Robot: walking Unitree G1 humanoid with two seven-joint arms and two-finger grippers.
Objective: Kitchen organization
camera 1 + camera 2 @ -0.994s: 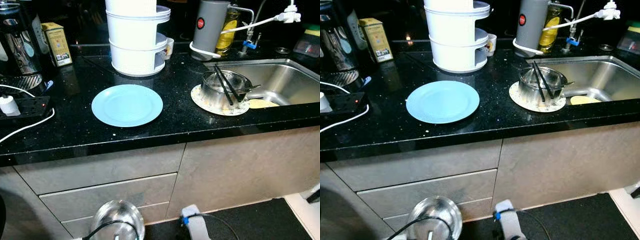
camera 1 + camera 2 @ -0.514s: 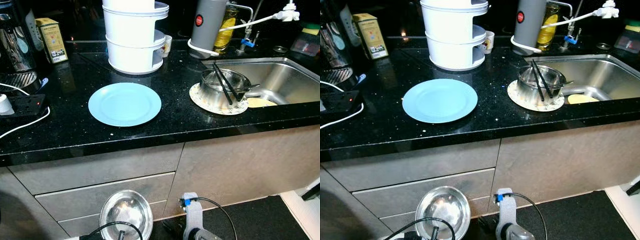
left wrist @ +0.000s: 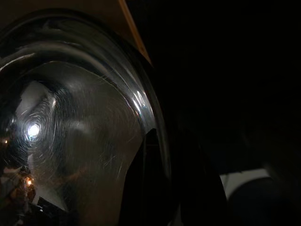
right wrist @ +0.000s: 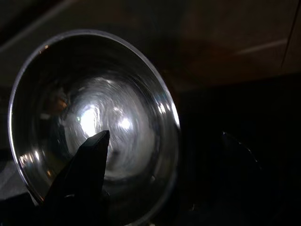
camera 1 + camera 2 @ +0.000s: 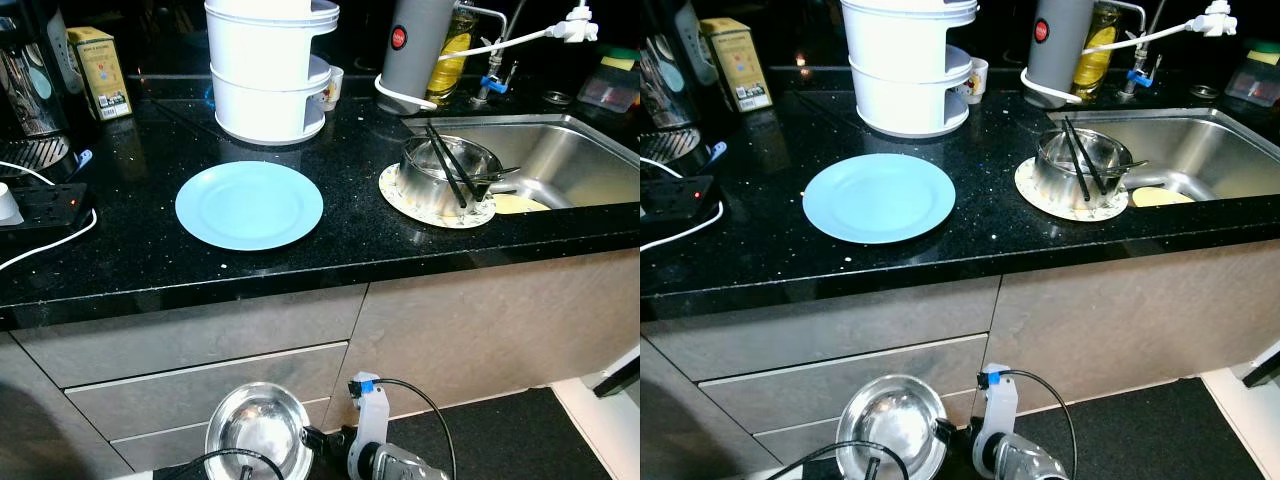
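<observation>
The steel bowl (image 5: 258, 440) is running off the bottom edge of the head view, its lower rim cut away, and a gripper's white and grey body is showing beside it. In the left wrist view the bowl is spilling past the frame's edges while everything beside it is sinking into darkness. The white stacked container (image 5: 268, 60) is losing its top to the upper edge. The sink (image 5: 560, 160) is trailing off the right side.
</observation>
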